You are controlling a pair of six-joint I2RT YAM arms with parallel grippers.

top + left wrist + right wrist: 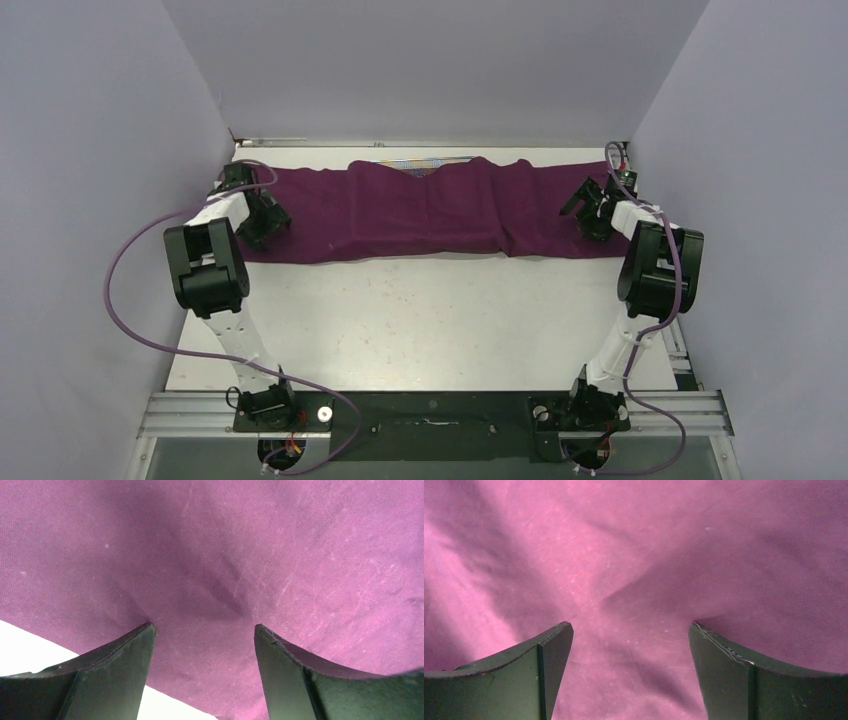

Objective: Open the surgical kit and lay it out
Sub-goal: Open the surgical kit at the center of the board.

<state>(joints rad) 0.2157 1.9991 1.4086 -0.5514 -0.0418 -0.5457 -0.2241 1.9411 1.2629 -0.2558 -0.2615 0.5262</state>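
- The left fingers (115,670) stand apart, with nothing clamped between them. Their tips are down at the purple cloth (420,215), which puckers into a small crease in the gap.
- The right fingers (524,675) are also spread wide and hold nothing, with creased cloth running between their tips.
- From above, the left fingers sit at the cloth's left end and the right fingers at its right end.
- The cloth lies as a long band across the far part of the white table (420,320), humped in the middle.
- A sliver of the wire tray (420,161) peeks out at the cloth's far edge; the rest is covered.
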